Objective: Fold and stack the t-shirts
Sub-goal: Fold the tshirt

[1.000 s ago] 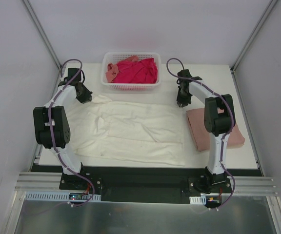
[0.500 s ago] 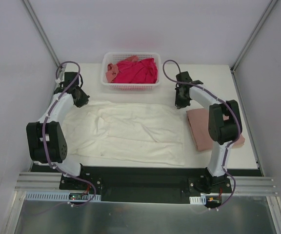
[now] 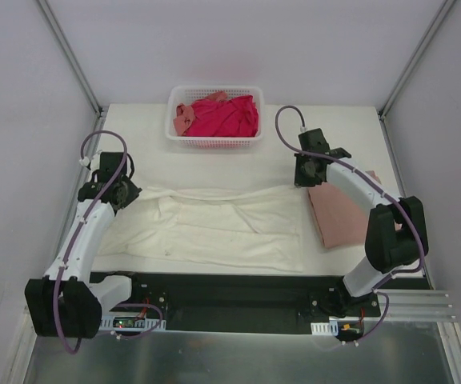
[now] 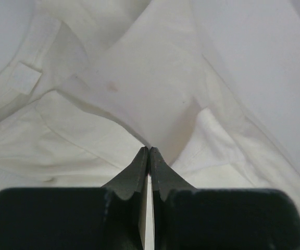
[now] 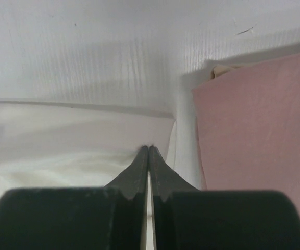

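Basket (image 3: 214,142), magenta-red t-shirt (image 3: 229,116), salmon t-shirt (image 3: 184,118) inside

Matt, creased cloth of the cream t-shirt (image 3: 214,228), smoother cloth of the pink t-shirt (image 3: 341,214) right of it, white plastic lattice basket (image 3: 214,142) behind, matt tabletop (image 3: 214,166) beneath.

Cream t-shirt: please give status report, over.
Left hand shut on cream t-shirt, left end. Right hand shut on its right end. Folded pink t-shirt lies beside, right. Nothing in the way.
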Action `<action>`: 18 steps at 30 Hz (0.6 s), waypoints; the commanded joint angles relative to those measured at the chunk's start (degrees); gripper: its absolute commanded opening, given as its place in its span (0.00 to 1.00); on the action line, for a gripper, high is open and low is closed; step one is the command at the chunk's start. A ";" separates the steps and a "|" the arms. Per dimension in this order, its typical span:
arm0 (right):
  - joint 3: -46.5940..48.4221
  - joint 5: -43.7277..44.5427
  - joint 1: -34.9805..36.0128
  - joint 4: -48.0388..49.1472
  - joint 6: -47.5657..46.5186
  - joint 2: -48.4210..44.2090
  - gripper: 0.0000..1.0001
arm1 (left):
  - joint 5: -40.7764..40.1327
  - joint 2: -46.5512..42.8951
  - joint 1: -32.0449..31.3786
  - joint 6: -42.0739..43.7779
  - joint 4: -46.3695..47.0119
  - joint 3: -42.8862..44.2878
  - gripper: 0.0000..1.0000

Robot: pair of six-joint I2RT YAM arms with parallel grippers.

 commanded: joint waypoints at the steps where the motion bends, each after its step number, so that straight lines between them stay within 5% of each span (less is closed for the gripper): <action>1: -2.12 -0.22 0.91 -0.08 -0.19 -5.18 0.01 | -4.60 -6.43 -0.50 -1.84 -5.39 -3.25 0.00; 18: -4.23 -0.57 1.52 -2.89 -0.54 -10.28 0.01 | -6.89 -15.14 -2.52 -9.65 -19.71 -2.37 0.00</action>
